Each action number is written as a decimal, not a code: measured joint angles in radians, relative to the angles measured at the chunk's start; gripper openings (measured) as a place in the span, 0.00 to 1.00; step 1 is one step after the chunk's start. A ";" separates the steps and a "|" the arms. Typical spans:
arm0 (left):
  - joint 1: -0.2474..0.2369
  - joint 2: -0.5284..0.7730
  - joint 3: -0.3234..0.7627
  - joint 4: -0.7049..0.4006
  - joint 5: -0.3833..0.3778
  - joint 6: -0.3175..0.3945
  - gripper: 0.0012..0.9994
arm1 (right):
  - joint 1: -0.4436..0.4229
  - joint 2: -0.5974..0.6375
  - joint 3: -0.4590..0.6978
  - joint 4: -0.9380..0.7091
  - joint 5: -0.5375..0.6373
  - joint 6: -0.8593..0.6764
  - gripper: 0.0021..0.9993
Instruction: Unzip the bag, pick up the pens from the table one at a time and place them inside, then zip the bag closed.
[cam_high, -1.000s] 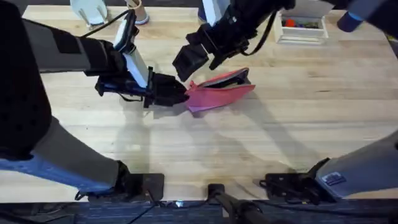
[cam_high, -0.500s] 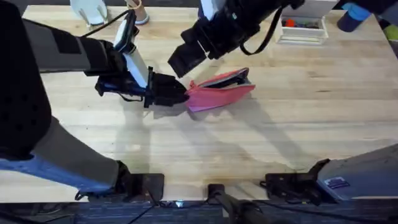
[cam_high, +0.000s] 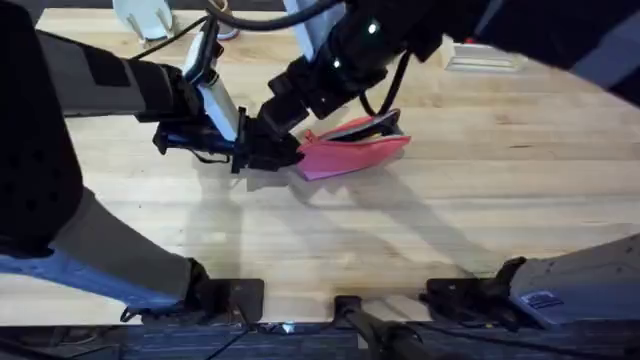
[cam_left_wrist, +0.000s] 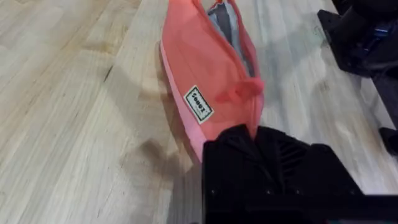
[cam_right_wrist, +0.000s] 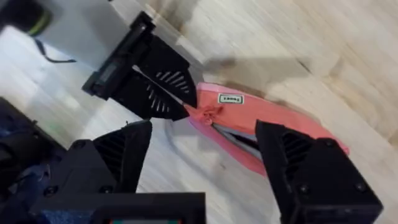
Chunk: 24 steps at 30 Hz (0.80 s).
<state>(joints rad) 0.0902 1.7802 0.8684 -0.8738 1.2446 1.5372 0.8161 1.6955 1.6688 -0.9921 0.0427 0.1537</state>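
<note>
- While the left gripper (cam_high: 285, 152) pinches one end of the bag (cam_high: 352, 150), its fingers pressed together on the pink fabric beside the zipper end, the pouch lies on the table (cam_high: 480, 210) near the middle, tilted up on its side with the zipper edge facing away from the arms' bases
- Right gripper (cam_right_wrist: 202, 155): fingers spread wide, hanging just above the pinched end of the bag (cam_right_wrist: 261, 127), where the zipper pull (cam_right_wrist: 200, 113) sits at the tip of the left gripper (cam_right_wrist: 146, 78)
- Zipper state (judged from both wrist views): partly open, a dark slot showing along the top edge of the bag (cam_left_wrist: 214, 74); the closing pull appears not yet done
- Risk 1: the pull is small and lies right against the left fingers, so the right fingers may close on fabric or on the other gripper instead of the tab
- Risk 2: a pull along the zipper could drag the pouch out of the left pinch, since only a corner of cloth is held
- Risk 3: slack fabric may bunch ahead of the slider and jam it
- Pens: whether they are inside cannot be told
</note>
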 joint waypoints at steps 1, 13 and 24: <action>0.000 0.000 0.000 0.000 0.000 0.000 0.04 | 0.003 0.000 -0.009 0.005 0.010 0.016 1.00; 0.000 0.000 0.000 0.000 0.000 0.000 0.04 | 0.005 0.000 -0.062 0.028 0.045 0.110 1.00; 0.000 0.000 0.000 0.008 0.000 0.000 0.04 | 0.005 0.011 -0.192 0.169 0.047 0.116 1.00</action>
<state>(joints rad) 0.0902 1.7802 0.8684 -0.8662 1.2442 1.5372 0.8207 1.7068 1.4765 -0.8233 0.0899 0.2695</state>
